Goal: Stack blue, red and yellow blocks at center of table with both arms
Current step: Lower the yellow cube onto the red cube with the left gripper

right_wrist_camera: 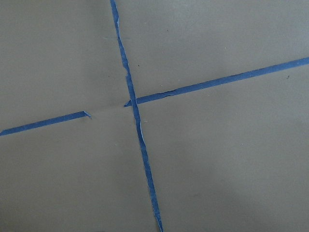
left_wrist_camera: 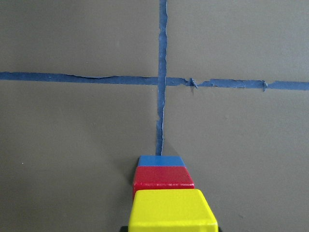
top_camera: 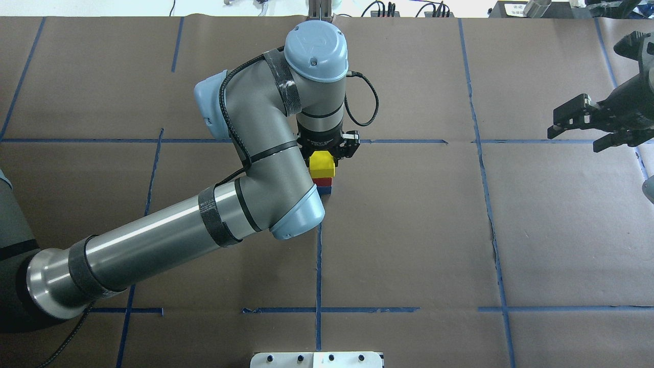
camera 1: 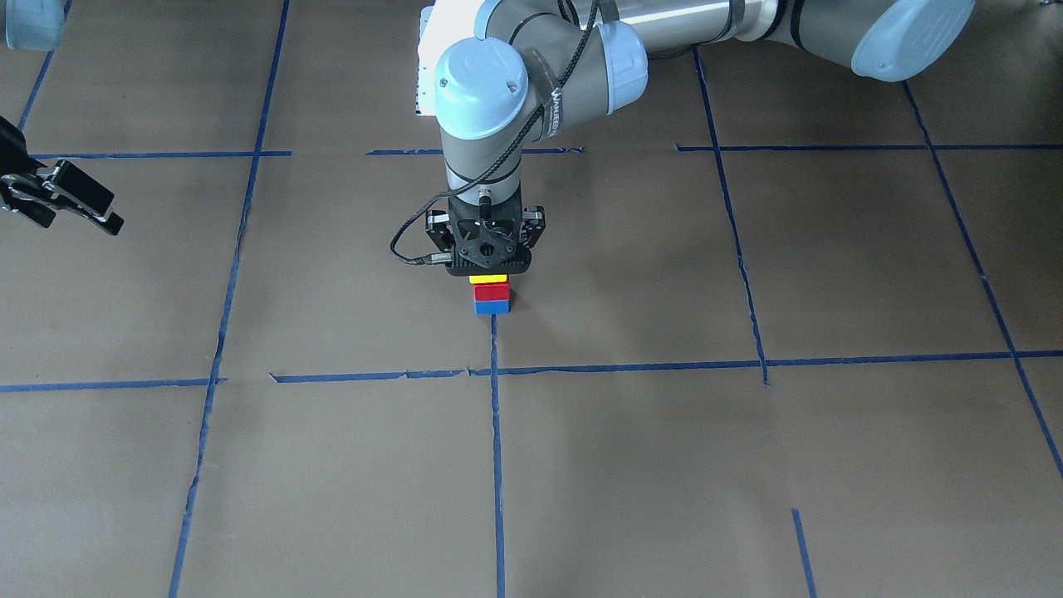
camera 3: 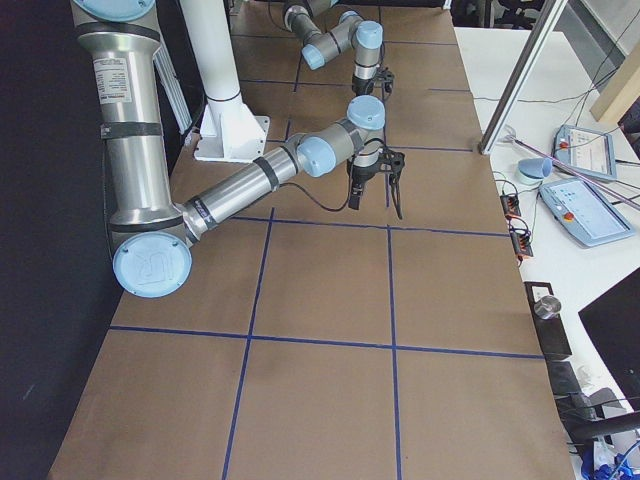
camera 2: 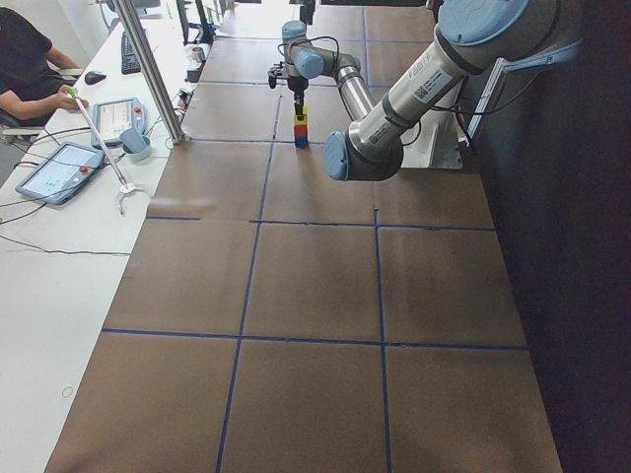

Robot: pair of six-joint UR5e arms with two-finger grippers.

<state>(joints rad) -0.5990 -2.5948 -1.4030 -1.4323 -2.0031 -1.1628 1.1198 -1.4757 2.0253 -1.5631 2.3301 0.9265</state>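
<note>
Overhead exterior: yellow block [top_camera: 322, 162] sits on red block [top_camera: 323, 181] and blue block [top_camera: 325, 189], left gripper [top_camera: 327, 153] grip unclear, right gripper [top_camera: 574, 140] spread and empty; probably only release remains.

Robotics lab is pictured — a table [camera 2: 315, 296] is papered brown and gridded with blue tape [camera 1: 497, 432], a teach pendant [camera 2: 54, 169] is laid on a white bench [camera 2: 59, 296], an operator [camera 2: 25, 54] is seated alongside.

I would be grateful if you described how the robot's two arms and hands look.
The left arm and right arm are silver-grey tubes with pale blue joint caps. Black straps bind a black cable along the left arm. The left hand and right hand are black, two-fingered linkages.
</note>
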